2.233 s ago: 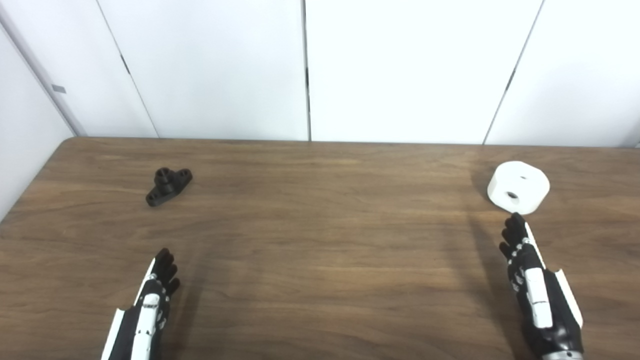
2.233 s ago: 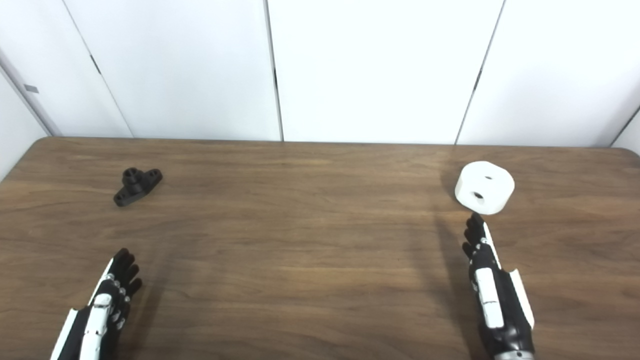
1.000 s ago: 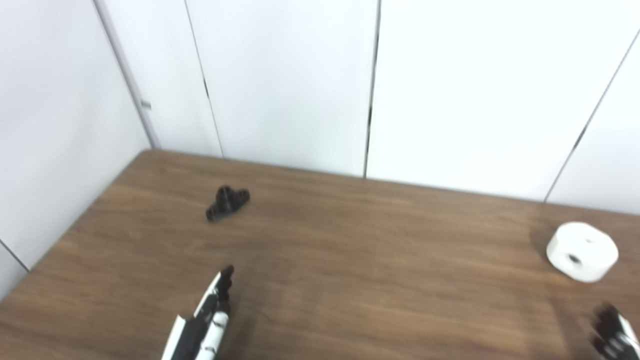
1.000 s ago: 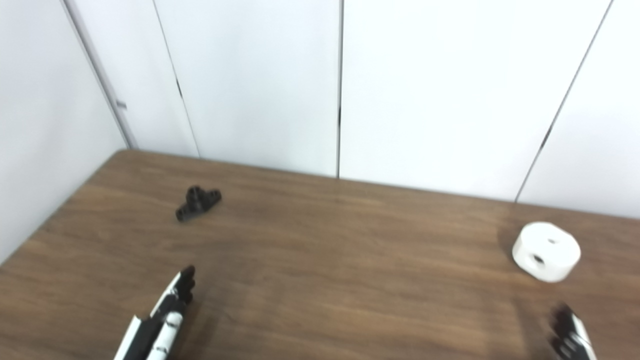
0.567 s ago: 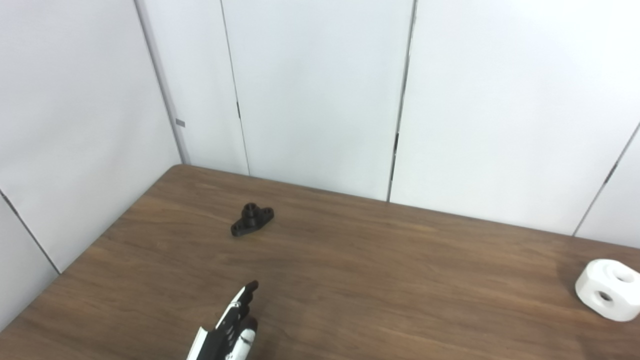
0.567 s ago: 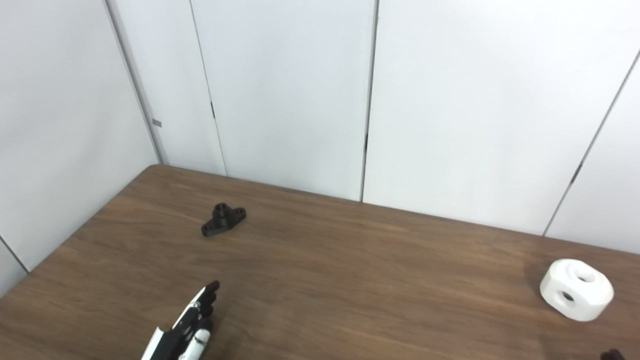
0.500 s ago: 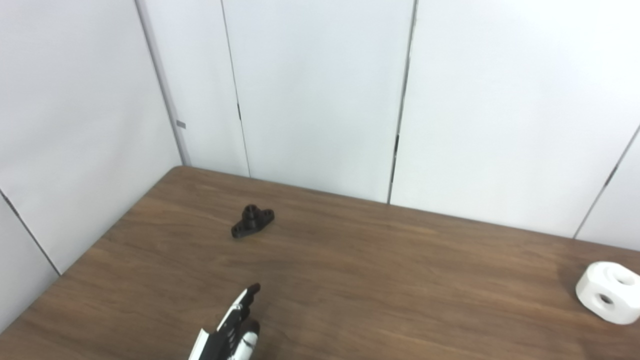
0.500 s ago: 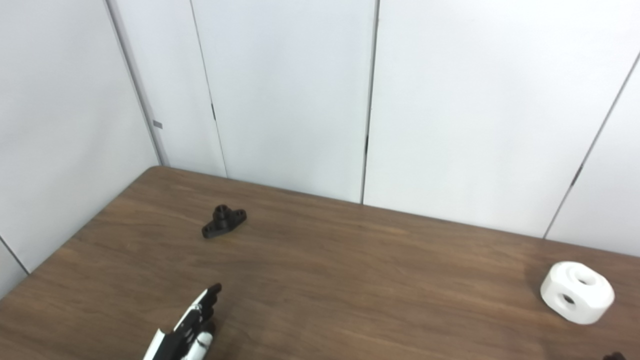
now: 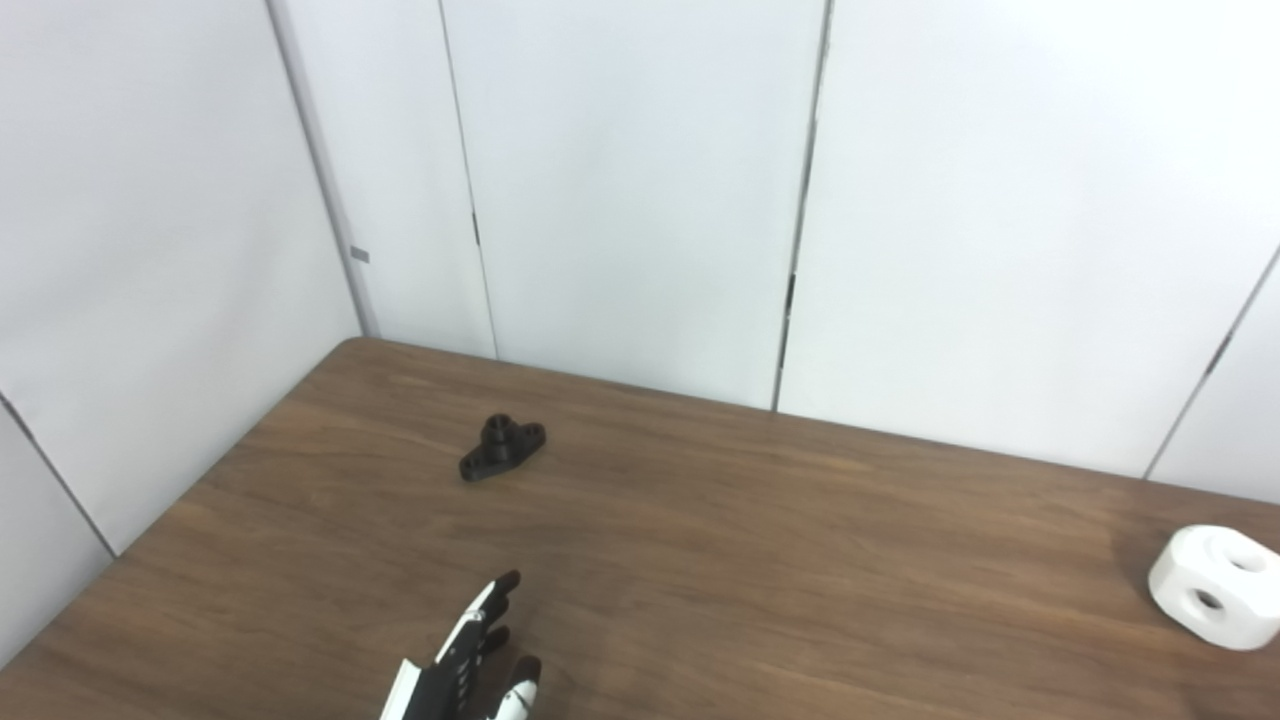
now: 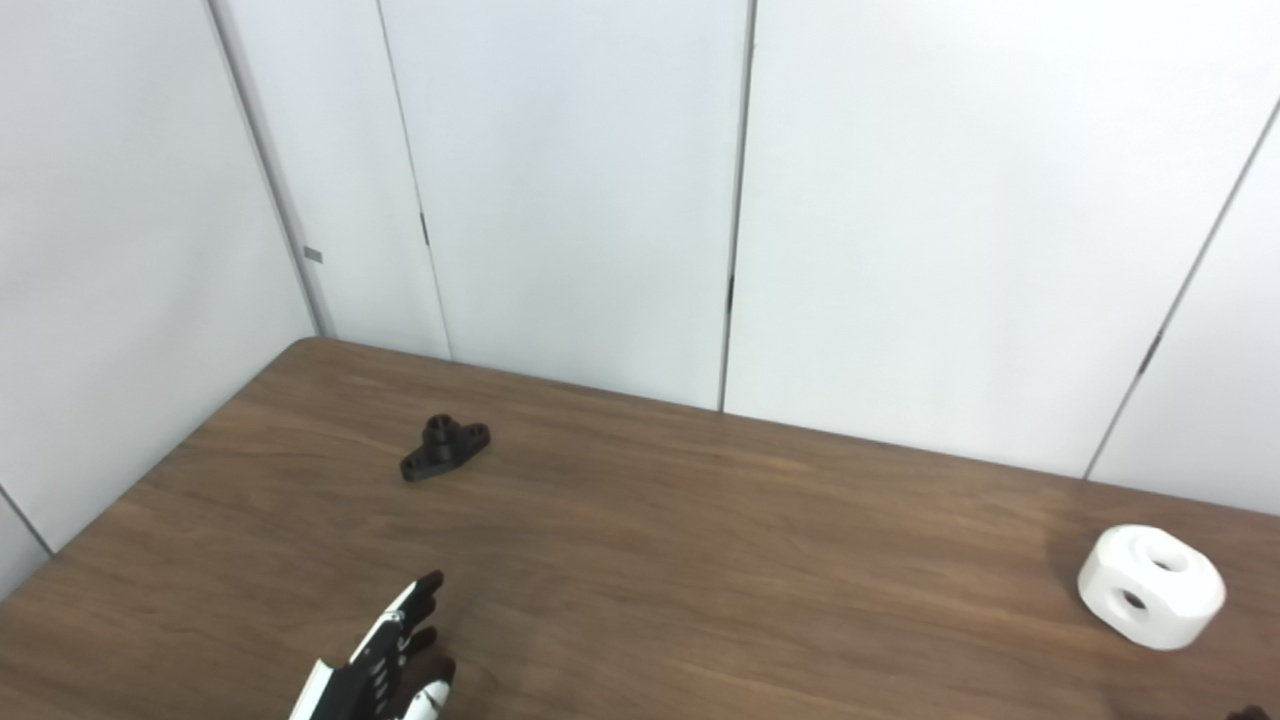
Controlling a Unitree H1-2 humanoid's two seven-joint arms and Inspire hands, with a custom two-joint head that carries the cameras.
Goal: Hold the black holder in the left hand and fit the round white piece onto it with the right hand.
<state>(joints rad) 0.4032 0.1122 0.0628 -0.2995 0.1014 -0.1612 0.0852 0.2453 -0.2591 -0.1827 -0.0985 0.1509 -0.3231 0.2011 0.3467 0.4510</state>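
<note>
At the near edge of the tabletop (image 9: pixel 760 560), the left hand (image 9: pixel 470 665) reaches in from below, fingers (image 9: pixel 492 600) stretched out and a little apart, thumb out to the side, grasping nothing. The fingers aim up and slightly right, toward the far side, and cast a soft shadow on the wood just beside them. It is cut off by the bottom edge across the palm.

The right hand (image 10: pixel 1250 714) shows only as a dark tip at the bottom right corner of the right eye view; whether it is spread or closed cannot be told.

Farther back on the right, the white piece (image 10: pixel 1150 586) sits on the wood near the right edge, well apart from both hands. It is a squat round block, flat face up and tilted slightly toward the camera, with one hole opening in its top and a smaller hole in its near side wall.

Farther still, on the left half, the holder (image 9: pixel 502 447) lies flat on the wood, well beyond the left hand's fingertips. Its long axis runs diagonally, near-left to far-right, with a short round boss standing upright at the middle and a hole in the far-right lug. It lies well apart from the white piece.

Behind the tabletop stand plain white wall panels (image 9: pixel 630 190) split by thin dark vertical seams.
</note>
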